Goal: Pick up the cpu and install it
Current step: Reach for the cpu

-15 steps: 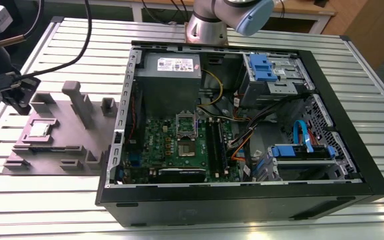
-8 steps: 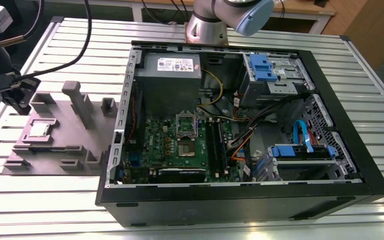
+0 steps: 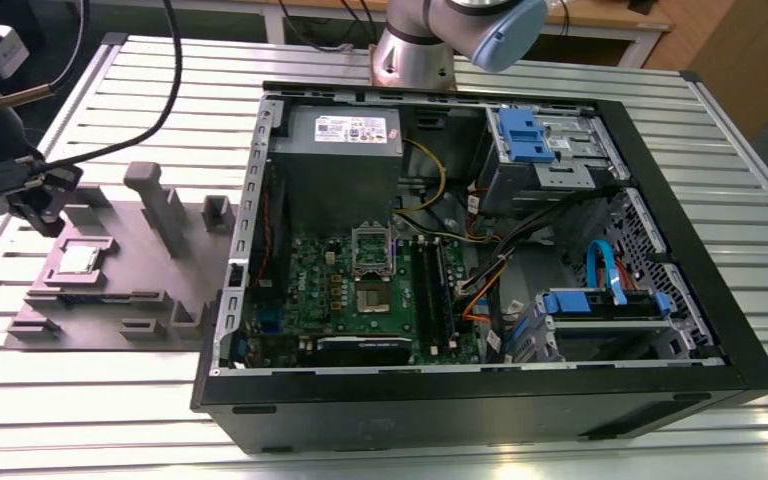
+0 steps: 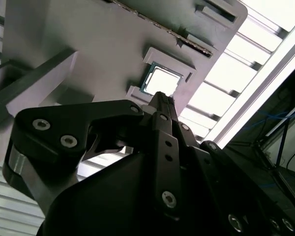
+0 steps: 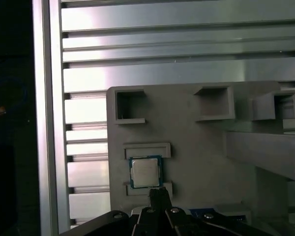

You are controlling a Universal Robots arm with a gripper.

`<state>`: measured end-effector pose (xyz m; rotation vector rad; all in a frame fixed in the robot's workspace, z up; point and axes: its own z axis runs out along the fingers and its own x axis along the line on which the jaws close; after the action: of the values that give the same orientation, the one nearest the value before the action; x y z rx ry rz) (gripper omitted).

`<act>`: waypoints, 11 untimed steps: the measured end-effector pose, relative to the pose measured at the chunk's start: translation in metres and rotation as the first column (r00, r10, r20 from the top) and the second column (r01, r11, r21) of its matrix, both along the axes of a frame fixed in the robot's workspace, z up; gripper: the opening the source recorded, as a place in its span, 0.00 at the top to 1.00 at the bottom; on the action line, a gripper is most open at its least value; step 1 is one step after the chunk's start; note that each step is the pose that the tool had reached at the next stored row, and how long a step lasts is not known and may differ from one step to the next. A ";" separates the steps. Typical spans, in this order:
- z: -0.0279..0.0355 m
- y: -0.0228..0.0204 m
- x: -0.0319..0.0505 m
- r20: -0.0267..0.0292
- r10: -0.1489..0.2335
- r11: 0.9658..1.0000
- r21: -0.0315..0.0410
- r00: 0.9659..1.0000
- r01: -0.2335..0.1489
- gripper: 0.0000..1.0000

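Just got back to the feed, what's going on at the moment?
The arm's gripper hovers close to the cpu with its fingers closed together, holding nothing. The cpu lies flat in its recess on the grey fixture, which sits on the slatted table at the exterior view's left of the open computer case. The chip has not been picked up, so nothing has gone onto the green board in the case.

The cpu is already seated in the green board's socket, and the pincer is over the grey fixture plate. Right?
No. The cpu lies in a recess of the grey fixture plate, not in the green board's socket; both wrist views show it. The pincer is indeed over that plate, near the cpu.
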<state>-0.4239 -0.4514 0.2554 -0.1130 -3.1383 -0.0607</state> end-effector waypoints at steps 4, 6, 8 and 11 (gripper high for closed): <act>-0.0068 0.0000 -0.0027 0.003 0.000 1.000 0.000 1.000 0.000 0.89; -0.0091 0.0000 -0.0036 0.009 0.000 1.000 0.000 1.000 0.000 0.89; -0.0105 0.0000 -0.0042 0.024 0.000 1.000 0.000 1.000 0.000 0.89; -0.0132 0.0000 -0.0055 0.041 0.001 1.000 0.000 0.999 -0.001 0.89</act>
<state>-0.4294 -0.4514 0.2423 -0.1122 -3.1789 -0.0643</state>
